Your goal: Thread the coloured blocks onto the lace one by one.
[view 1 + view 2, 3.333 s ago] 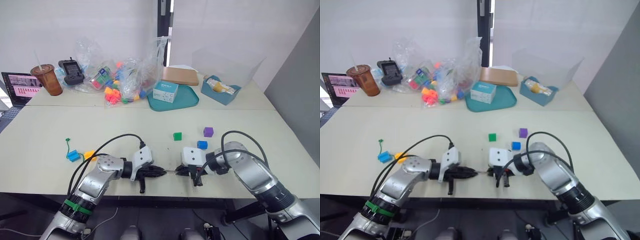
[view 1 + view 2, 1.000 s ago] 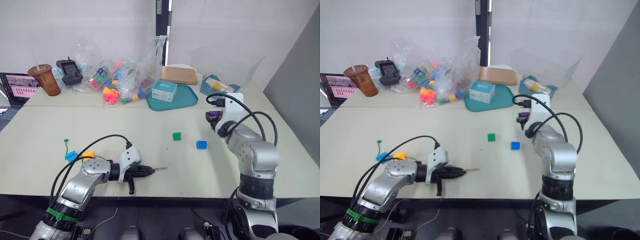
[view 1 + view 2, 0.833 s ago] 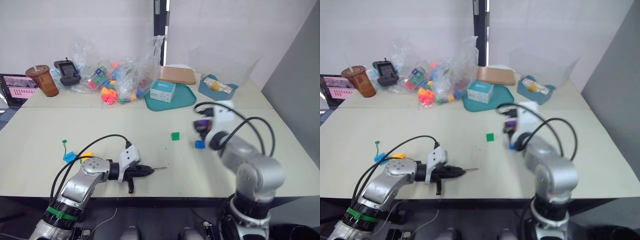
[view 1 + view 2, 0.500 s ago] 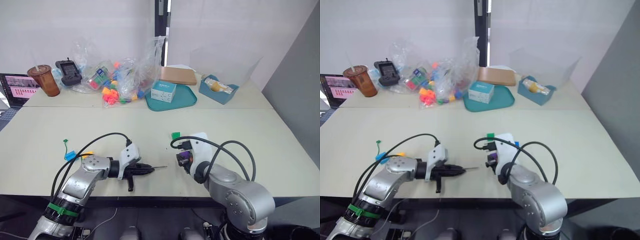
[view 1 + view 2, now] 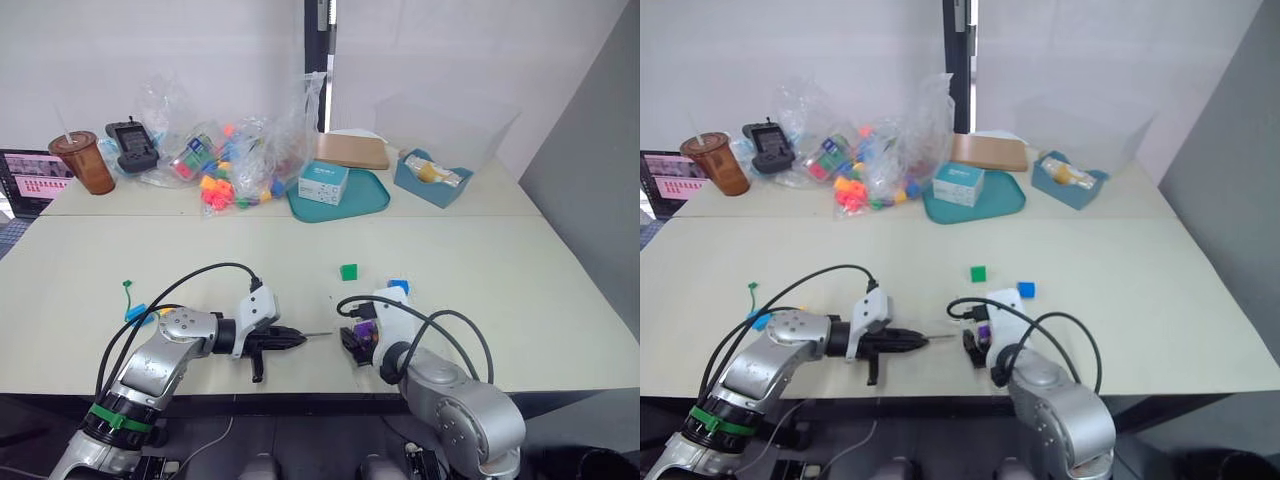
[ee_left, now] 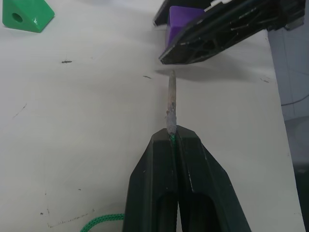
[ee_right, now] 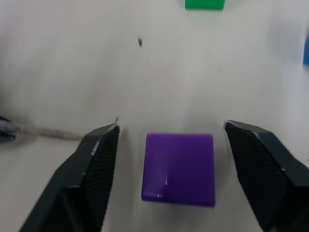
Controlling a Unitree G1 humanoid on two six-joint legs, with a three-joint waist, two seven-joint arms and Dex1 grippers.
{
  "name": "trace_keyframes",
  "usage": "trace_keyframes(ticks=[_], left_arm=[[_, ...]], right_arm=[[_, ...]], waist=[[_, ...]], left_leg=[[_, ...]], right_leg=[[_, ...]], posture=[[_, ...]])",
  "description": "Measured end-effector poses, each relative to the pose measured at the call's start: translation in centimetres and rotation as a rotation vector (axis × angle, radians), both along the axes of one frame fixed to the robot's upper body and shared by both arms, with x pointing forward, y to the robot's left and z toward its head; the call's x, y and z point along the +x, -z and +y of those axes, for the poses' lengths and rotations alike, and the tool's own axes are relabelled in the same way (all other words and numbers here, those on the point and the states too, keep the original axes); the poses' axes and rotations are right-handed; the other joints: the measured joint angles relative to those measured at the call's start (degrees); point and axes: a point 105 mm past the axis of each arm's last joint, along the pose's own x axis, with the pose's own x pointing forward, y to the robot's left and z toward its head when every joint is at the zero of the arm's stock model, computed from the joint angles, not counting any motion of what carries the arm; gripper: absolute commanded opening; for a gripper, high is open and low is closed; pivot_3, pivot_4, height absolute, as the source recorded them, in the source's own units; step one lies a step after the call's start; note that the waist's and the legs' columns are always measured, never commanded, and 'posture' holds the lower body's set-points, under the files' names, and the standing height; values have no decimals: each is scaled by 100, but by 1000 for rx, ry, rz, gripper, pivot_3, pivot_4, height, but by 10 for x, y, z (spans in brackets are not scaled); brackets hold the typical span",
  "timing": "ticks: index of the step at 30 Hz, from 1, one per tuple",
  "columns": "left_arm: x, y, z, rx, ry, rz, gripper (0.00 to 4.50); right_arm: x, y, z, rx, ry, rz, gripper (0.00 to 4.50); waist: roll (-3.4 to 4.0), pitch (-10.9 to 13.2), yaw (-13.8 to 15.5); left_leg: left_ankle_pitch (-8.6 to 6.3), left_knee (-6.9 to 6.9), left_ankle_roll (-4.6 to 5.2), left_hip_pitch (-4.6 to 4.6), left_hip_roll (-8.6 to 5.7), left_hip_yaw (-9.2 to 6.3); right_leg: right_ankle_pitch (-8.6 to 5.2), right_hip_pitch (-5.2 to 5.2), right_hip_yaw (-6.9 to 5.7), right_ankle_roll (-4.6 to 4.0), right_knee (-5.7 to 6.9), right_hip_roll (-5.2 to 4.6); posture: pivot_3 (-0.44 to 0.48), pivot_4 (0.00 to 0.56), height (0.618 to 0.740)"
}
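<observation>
Near the bottom centre of the head view, left end effector [image 5: 298, 338] pinched tight on the stiff pale needle-like tip [image 6: 172, 99] of the thin green lace [image 5: 128, 292]; fingers [image 6: 157, 181] pressed together, tip poking straight out toward the right arm; a green loop of cord [image 6: 99, 221] trailing on the pale counter [image 5: 500, 260] beside the fingers; lace end up at the left of the frame, beside the small light blue plastic cube [image 5: 137, 312] and the small orange-yellow cube [image 5: 166, 311].

Just right of centre, right end effector [image 5: 354, 342] facing the needle, fingers [image 7: 99, 159] spread wide apart in the wrist view; small purple plastic cube [image 7: 178, 166] sitting between them, touching neither finger there; cannot tell whether the cube lies on the counter or is carried. Needle tip just short of the right arm's black finger and the purple cube [image 6: 183, 20] in the left wrist view; tip [image 7: 43, 130] reaching in from the edge of the right wrist view, stopping beside one finger, apart from the cube.

Small green plastic cube [image 5: 348, 271] alone on the counter above centre; small dark blue cube [image 5: 399, 287] just right of it, close behind the right arm's white housing.

Along the upper part of the frame: crinkly clear plastic bag of pink, orange and multicoloured toys [image 5: 235, 175]; teal tray [image 5: 370, 200] with a small white-and-teal box [image 5: 325, 183]; brown iced drink cup [image 5: 77, 163] at far left.
</observation>
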Motion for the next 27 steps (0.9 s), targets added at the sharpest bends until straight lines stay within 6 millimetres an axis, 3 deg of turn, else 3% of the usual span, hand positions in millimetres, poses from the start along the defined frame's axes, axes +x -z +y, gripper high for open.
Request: trace_keyframes(ticks=[6, 9, 12, 16, 18, 21, 26, 27], left_arm=[[-2, 4, 3, 4, -6, 13, 0], [-3, 6, 3, 5, -8, 19, 0], [-3, 5, 3, 7, -6, 15, 0], [-6, -1, -4, 2, 12, -10, 0], [-8, -3, -6, 1, 19, -15, 0], [-10, -3, -8, 0, 20, -17, 0], [-12, -3, -10, -2, 15, -14, 0], [-13, -4, -11, -2, 15, -17, 0]], right_arm=[[6, -52, -14, -60, -286, -178, 4481], [-7, -60, -11, -73, -537, -190, 4481], [-21, -51, -11, -93, -840, -123, 4481], [-4, -39, -21, -199, -1037, -108, 4481], [5, -33, -24, -283, -1096, -126, 4481], [18, -8, -31, -429, -1162, -118, 4481], [23, 11, -28, -432, -1229, -106, 4481], [25, 11, -28, -436, -1231, -109, 4239]], waist=[[0, 1, 1], [-1, 1, 6], [-2, 2, 5], [-3, 2, -4], [-3, 2, -5], [-3, 2, -2], [-5, 3, 27], [-5, 3, 29]], left_leg=[[0, 0, 1, 2, 0, 0], [-1, -1, 2, 0, -1, 0], [-1, 4, 2, 1, -2, 2], [-1, 6, 2, 4, -1, 4], [-1, 6, 2, 4, -1, 4], [-1, 8, 2, 2, 0, 6], [0, 15, 1, 1, 0, 6], [0, 15, 1, 1, 0, 7]], right_leg=[[0, 3, -2, 0, -4, 0], [0, 5, -3, 0, -10, 1], [0, 12, -2, 0, -14, -1], [0, 9, 0, 0, -10, 0], [0, 9, 0, 0, -11, 1], [0, 9, 1, 0, -12, 0], [0, 10, 2, 0, -9, -1], [0, 10, 2, 0, -8, -2]], posture=[[0, 150, 740], [0, 150, 740], [0, 150, 740], [0, 150, 740], [0, 150, 740], [0, 150, 740], [0, 150, 740], [0, 150, 740]])
